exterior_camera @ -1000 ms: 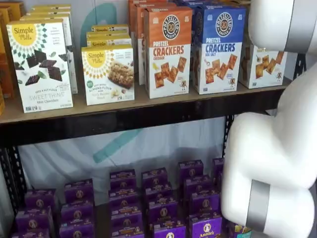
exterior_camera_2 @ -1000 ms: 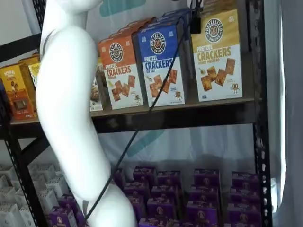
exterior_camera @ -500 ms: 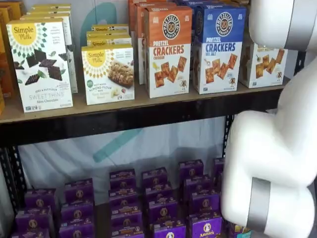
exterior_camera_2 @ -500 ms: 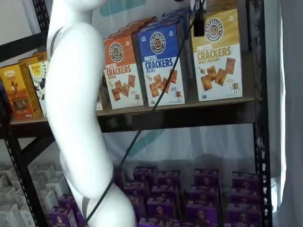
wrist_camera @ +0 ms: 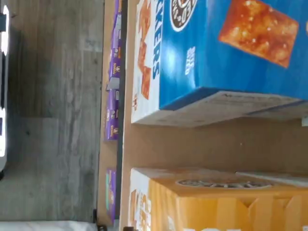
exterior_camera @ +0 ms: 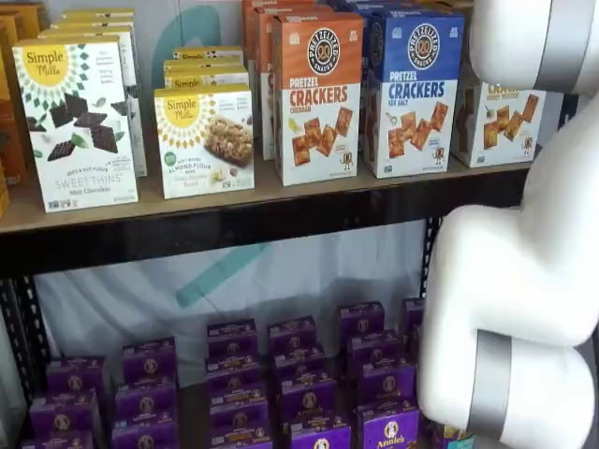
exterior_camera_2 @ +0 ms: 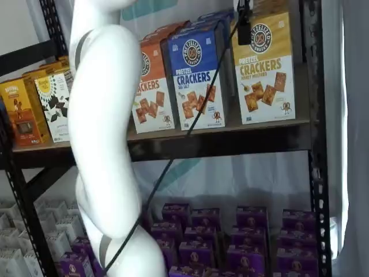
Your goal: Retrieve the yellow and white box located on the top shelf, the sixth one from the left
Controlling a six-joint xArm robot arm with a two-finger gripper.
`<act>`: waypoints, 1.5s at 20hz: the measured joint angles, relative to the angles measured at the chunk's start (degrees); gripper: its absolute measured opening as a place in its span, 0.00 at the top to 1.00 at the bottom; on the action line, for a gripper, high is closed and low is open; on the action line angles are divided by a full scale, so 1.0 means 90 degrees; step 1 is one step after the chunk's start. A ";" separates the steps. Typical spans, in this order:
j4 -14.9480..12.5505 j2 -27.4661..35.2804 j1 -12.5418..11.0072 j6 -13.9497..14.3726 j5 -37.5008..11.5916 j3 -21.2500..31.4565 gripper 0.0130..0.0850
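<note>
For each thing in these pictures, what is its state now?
yellow and white box: upright on the top shelf, not gripped.
blue box: upright, apart from the yellow one.
orange box: upright, beside the blue.
hand: black tip at the yellow box's top; open or shut, cannot tell.

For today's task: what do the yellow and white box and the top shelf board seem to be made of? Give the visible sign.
The yellow and white box: apparently printed cardboard, slightly glossy, shown by crisp folded edges and a top flap. The top shelf: probably pressed wood or fibreboard, matte tan surface with a dark front edge; material uncertain.
</note>
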 joint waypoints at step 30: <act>-0.0411 0.0189 0.0063 -0.0062 0.0264 -0.0403 0.17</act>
